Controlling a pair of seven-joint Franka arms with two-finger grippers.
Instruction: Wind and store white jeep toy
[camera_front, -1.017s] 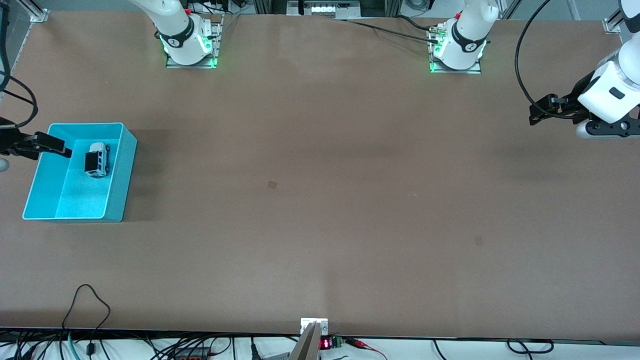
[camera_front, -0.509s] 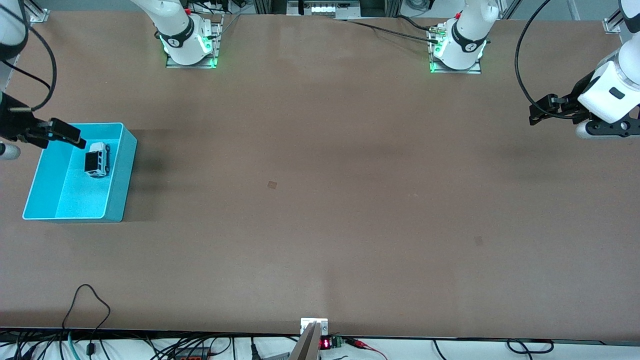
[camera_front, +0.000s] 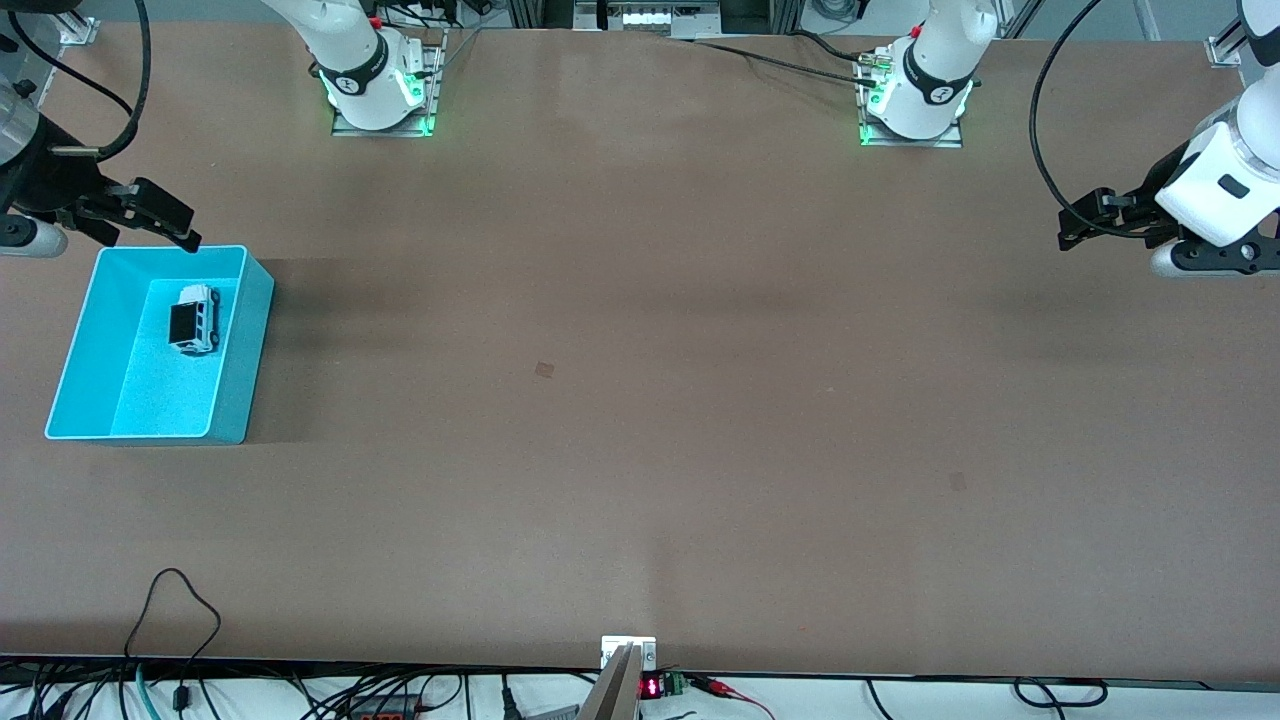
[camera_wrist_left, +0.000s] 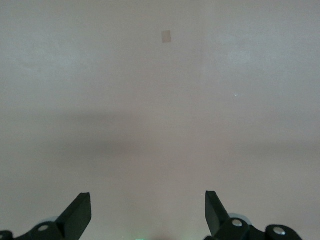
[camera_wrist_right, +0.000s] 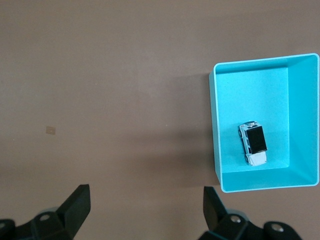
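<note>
The white jeep toy (camera_front: 194, 319), with its black roof panel up, lies inside the turquoise bin (camera_front: 238, 400) at the right arm's end of the table. It also shows in the right wrist view (camera_wrist_right: 253, 143), within the bin's walls (camera_wrist_right: 215, 125). My right gripper (camera_front: 160, 218) is open and empty, up in the air over the bin's rim on the robot-base side; its wrist view shows its fingers (camera_wrist_right: 146, 205) framing bare table beside the bin. My left gripper (camera_front: 1078, 225) waits open and empty over the left arm's end of the table, with bare table between its fingers (camera_wrist_left: 148, 207).
Two small tan patches mark the brown table, one near the middle (camera_front: 544, 369) and one nearer the camera (camera_front: 957, 481). A black cable loop (camera_front: 172, 598) lies at the front edge. The arm bases (camera_front: 380, 95) (camera_front: 912, 105) stand along the back edge.
My right gripper has risen higher and drawn away toward the robot bases, leaving the jeep in the bin. The left arm has not moved.
</note>
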